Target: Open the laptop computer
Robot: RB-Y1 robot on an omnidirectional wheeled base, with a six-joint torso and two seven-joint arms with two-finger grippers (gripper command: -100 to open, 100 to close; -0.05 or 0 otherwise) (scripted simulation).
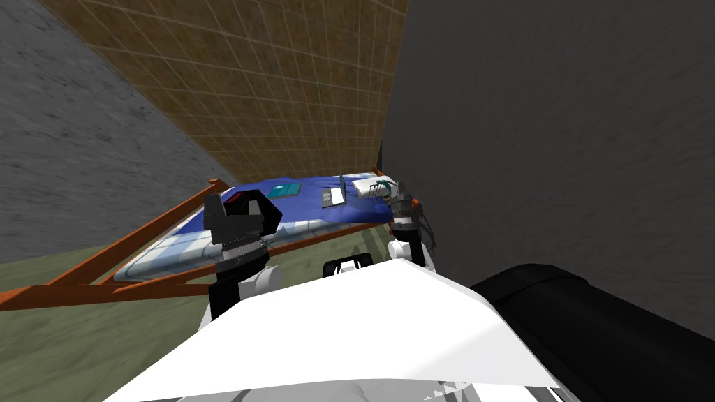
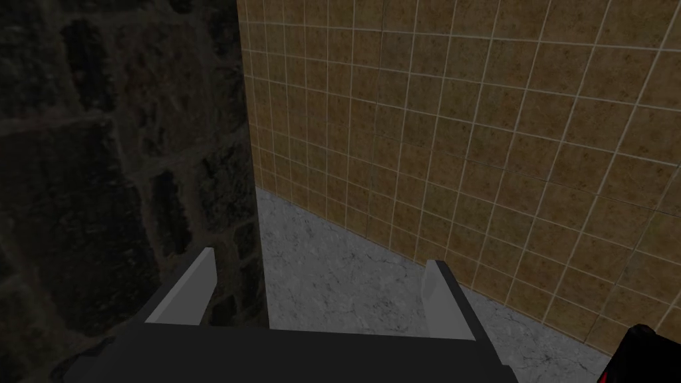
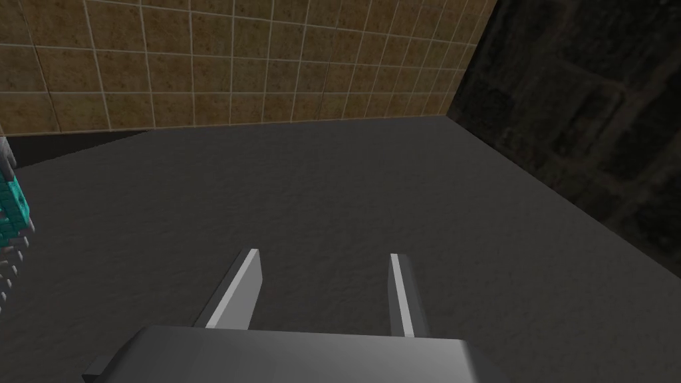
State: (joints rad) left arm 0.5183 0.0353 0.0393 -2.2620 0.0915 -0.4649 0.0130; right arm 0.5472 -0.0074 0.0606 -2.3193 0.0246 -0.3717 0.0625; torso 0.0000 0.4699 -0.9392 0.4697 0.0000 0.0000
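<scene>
Where the blue-covered bed (image 1: 307, 209) runs off toward the far tiled wall (image 1: 279, 84), the laptop (image 1: 333, 196) lies on its far part. It sits between a teal book (image 1: 284, 190) on its left and a white pillow (image 1: 364, 185) on its right, apart from both. Its grey base lies flat on the cover, and a thin edge stands up from the base's right side (the lid, by the look of it, though it is too small to be sure). An orange-brown frame (image 1: 139, 237) borders the bed.

The right gripper (image 3: 320, 292) is at the far right of the bed, just beside the pillow and to the right of the laptop, touching neither so far as I can tell. It faces the dark grey wall (image 3: 372, 199). Its two fingers stand parted with nothing between them.

The left gripper (image 2: 319, 292) is raised over the near left of the bed, well apart from the laptop. Its fingers are spread wide and hold nothing.
</scene>
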